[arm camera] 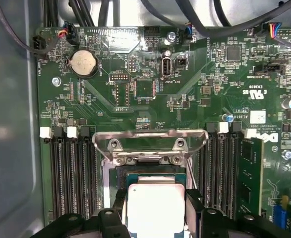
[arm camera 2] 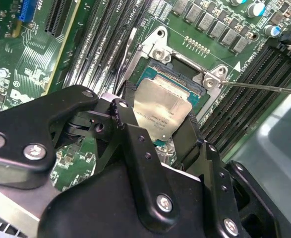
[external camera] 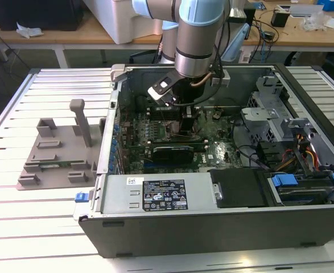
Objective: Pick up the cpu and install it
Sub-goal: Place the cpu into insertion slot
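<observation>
The end effector is pinching the cpu between its two black fingers, one on each side of the shiny square chip. In both wrist views the cpu sits right between the fingers, just over the open socket on the green motherboard. The socket's metal frame stands open, just beside the chip. I cannot tell if the cpu touches the socket. The fingers hide two sides of the chip, and part of it is cut off at the edge of the first wrist view. In the exterior view the end effector reaches down into the open computer case on the bench. Its tips are hard to make out there.
</observation>
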You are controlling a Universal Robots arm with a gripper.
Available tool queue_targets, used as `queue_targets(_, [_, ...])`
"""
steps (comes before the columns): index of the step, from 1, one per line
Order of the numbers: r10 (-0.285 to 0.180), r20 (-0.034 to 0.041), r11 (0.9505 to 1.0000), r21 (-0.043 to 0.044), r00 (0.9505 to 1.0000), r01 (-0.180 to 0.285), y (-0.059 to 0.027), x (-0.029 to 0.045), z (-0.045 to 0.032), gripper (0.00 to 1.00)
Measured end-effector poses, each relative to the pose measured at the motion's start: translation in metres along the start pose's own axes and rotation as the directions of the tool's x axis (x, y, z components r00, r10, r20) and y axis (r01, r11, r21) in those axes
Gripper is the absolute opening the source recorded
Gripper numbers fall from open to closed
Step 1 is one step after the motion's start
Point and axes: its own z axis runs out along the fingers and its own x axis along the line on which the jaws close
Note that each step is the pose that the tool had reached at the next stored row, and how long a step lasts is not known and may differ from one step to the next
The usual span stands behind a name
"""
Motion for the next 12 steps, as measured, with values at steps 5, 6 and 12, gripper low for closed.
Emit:
queue_targets(5, [0.0, 0.0001, 1.0, 0.0, 1.0, 0.0, 0.0002, 0.0009, 0.0049, 0.55])
queue_targets(6, [-0.003, 0.0, 1.0, 0.0, 1.0, 0.003, 0.0002, 0.0024, 0.0057, 0.55])
queue_targets(12, [-0.02, 0.0013, 0.9998, -0.0003, 0.9998, 0.02, -0.0011, 0.0074, 0.0085, 0.55])
